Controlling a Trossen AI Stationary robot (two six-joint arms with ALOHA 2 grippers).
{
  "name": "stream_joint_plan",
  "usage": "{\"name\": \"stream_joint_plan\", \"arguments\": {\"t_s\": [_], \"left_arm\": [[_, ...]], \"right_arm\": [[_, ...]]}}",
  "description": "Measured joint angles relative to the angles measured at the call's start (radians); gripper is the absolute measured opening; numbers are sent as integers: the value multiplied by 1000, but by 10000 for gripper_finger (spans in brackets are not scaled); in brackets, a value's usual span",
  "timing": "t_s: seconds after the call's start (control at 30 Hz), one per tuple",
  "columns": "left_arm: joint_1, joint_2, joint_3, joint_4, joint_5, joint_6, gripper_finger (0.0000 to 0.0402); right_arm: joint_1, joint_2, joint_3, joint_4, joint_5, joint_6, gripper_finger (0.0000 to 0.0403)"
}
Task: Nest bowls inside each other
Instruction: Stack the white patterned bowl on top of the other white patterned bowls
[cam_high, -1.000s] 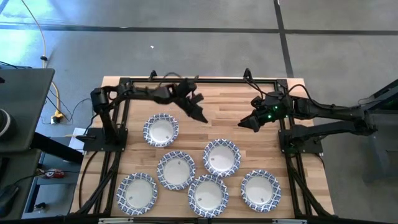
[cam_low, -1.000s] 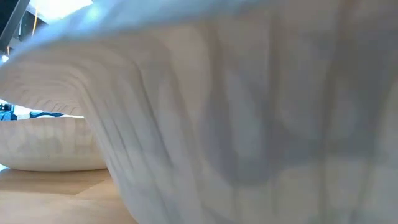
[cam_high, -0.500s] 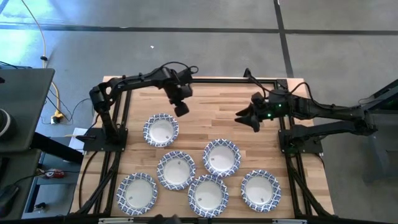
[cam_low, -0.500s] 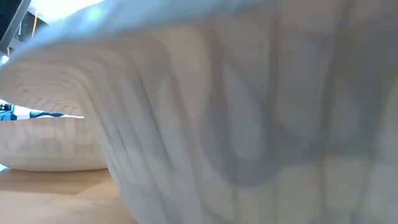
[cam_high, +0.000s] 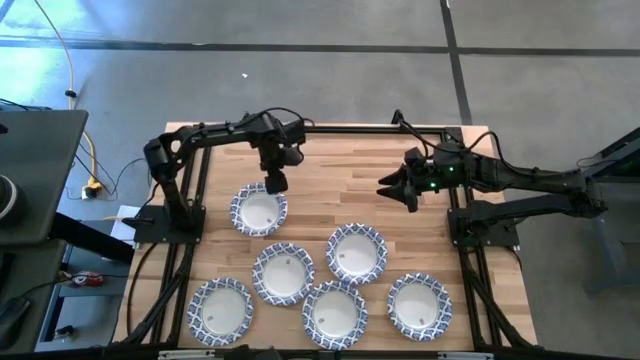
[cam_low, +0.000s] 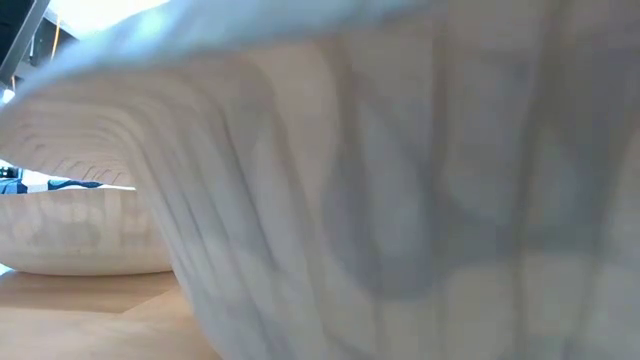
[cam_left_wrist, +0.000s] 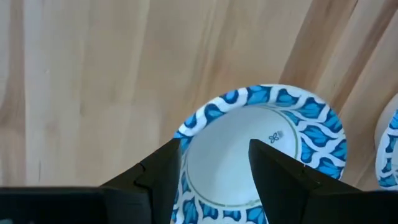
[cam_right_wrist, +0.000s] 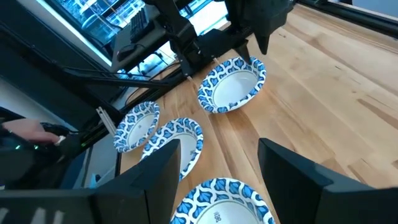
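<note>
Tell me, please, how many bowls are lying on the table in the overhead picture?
6. One far left under the left gripper: bowl. Two in the middle row. Three along the near edge. Some may be stacks.

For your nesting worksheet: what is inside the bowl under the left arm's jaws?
The bowl shows only a white inside with a small printed mark. The left gripper hovers open above it, its fingers covering part of the rim.

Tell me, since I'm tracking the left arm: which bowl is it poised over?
The bowl alone at the far left, nearest the left gripper, apart from the clustered five.
</note>
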Motion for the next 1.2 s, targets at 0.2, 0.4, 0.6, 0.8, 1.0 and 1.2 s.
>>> {"name": "stream_joint_plan", "arguments": {"t_s": [0.2,0.4,0.6,0.8,1.0,1.2], "left_arm": [[134,0,0,-16,81,19,177],[278,-53,0,-20,242,76,177],[415,-118,0,-28,335,147,177],[524,-151,-50,-30,370,148,177],[587,-190,-274,63,448,128,177],[597,-257,-473,237,567,77,177]], "right_arm": [[5,0,0,0,-1,28,206],[22,0,0,0,-1,43,206],[18,0,0,52,-1,43,206],[-11,0,0,168,-2,42,206],[-40,0,0,282,-3,25,206],[-82,-1,0,379,-46,17,206]]}}
